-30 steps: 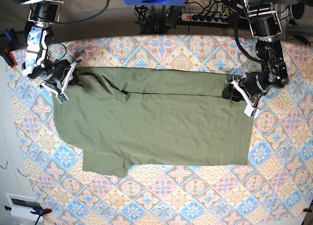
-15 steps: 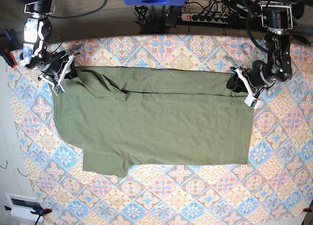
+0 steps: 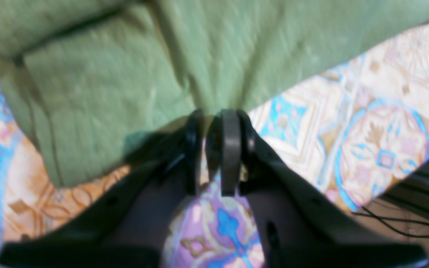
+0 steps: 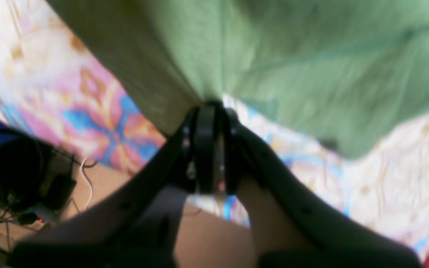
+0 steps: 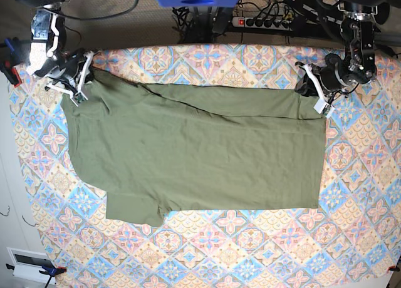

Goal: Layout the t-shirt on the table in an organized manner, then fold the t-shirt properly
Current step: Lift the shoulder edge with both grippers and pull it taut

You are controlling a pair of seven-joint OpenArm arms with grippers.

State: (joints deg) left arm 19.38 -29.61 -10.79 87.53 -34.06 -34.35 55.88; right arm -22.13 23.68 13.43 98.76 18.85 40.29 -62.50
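1. Base view: the t-shirt (image 5: 194,153) lies spread across the middle of the table (image 5: 250,250), mostly flat, with one sleeve sticking out at the lower left. Its far edge is pulled up toward both grippers, so creases run along that edge. The right gripper (image 5: 80,81) sits at the shirt's far-left corner and the left gripper (image 5: 311,91) at its far-right corner — each at the fabric's edge. A power strip (image 5: 266,22) and cables lie beyond the table. From this height the jaws themselves are too small to judge.

2. Left wrist view: this shows what the overhead picture cannot. The left gripper (image 3: 214,149) has its black fingers (image 3: 230,149) drawn close together, pinching the edge of the t-shirt (image 3: 125,74), which fans out from the pinch. A folded layer of cloth shows at the left, and the table (image 3: 378,130) edge at the lower right. The picture is blurred.

3. Right wrist view: the right gripper (image 4: 209,149) is likewise clamped narrow on the t-shirt (image 4: 292,56) — fabric gathers to a point where the fingers (image 4: 204,149) meet. The patterned table (image 4: 106,123) lies beneath, with dark gear on the floor at the far left. It is blurred too.
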